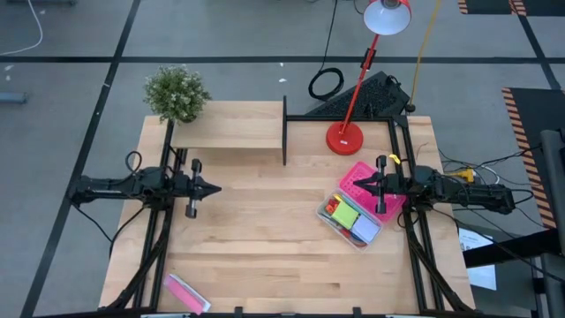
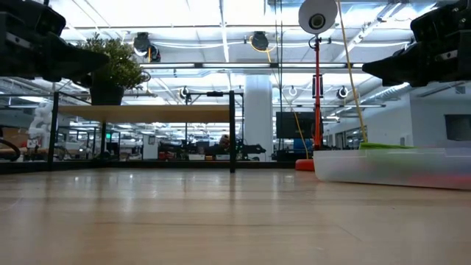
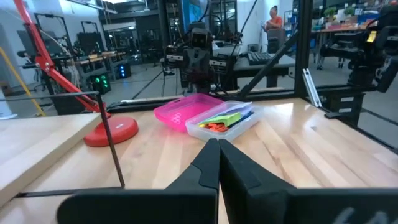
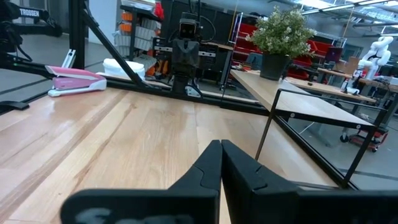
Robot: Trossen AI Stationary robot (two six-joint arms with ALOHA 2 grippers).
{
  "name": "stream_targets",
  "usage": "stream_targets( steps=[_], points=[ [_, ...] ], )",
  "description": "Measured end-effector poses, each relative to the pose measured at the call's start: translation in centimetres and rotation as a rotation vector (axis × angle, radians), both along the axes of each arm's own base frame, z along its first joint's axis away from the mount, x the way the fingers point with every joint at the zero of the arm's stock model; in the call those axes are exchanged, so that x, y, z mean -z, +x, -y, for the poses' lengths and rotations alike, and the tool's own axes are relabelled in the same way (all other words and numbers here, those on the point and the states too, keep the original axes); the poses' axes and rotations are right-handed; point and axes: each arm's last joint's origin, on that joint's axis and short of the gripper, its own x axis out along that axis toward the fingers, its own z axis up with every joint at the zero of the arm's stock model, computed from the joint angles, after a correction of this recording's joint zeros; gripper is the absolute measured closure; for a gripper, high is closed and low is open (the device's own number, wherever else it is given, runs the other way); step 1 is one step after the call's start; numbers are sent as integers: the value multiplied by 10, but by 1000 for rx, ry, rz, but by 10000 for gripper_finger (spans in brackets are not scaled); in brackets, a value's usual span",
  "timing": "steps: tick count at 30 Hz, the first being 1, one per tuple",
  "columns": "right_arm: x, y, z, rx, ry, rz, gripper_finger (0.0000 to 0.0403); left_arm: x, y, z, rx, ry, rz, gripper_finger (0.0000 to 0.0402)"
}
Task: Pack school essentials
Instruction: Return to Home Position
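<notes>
A: Two arms wait over the tabletop (image 1: 265, 230); where is everything?

B: Going by size: at four o'clock, a clear box (image 1: 351, 221) holding the school essentials (image 1: 344, 214), its pink lid (image 1: 369, 181) beside it. The left claw (image 1: 212, 187), at nine, is closed and empty; the right claw (image 1: 360, 185), at three, likewise.

A: Nearly done?

B: Not quite; the pink stapler and the lid appear left.

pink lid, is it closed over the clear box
No: the pink lid lies on the table beside the clear box, whose top is open, showing green and pale-blue sticky-note pads inside.
</notes>
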Motion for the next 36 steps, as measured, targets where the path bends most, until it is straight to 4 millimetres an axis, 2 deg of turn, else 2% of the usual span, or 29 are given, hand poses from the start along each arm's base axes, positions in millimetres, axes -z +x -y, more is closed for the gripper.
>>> stream_targets(
  steps=[9,17,36],
  points=[
    [0,0,0,0,0,0,403,0,0,-1,-24,59,5,399],
    [0,0,0,0,0,0,403,0,0,-1,-30,61,5,378],
    [0,0,0,-1,0,0,403,0,0,-1,-31,60,4,376]
  ],
)
